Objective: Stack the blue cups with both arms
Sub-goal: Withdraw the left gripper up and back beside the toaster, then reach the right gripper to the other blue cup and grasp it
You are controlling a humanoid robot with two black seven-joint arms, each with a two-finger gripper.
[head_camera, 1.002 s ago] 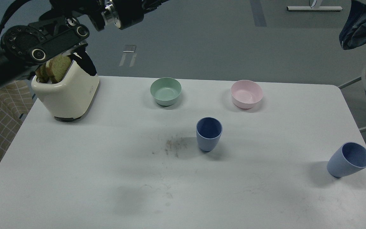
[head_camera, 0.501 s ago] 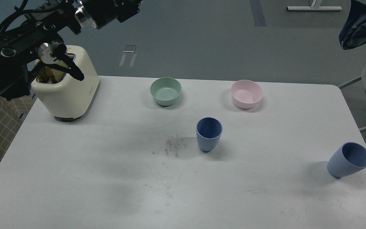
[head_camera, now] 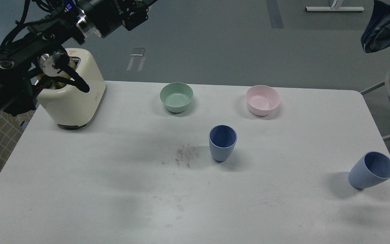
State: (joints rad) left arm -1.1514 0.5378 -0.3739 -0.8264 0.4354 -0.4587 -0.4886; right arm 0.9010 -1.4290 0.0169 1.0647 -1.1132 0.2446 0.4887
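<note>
One blue cup (head_camera: 222,143) stands upright near the middle of the white table (head_camera: 80,189), mouth up and empty. The second blue cup (head_camera: 371,170) sits near the table's right edge and appears to lean to the right. My left arm (head_camera: 29,47) comes in from the left, passes above the toaster and rises to the top edge. Only the base of its left gripper (head_camera: 134,13) shows there, far from both cups, and its fingers are cut off by the frame. The right arm and gripper are out of view.
A cream toaster (head_camera: 71,98) with bread stands at the table's back left, under my left arm. A mint-green bowl (head_camera: 176,97) and a pink bowl (head_camera: 262,100) sit behind the middle cup. A patch of crumbs (head_camera: 185,156) lies left of that cup.
My left arm has swung to the left; its wrist ring and gripper end moved left along the top edge. The cups and bowls have not moved.
</note>
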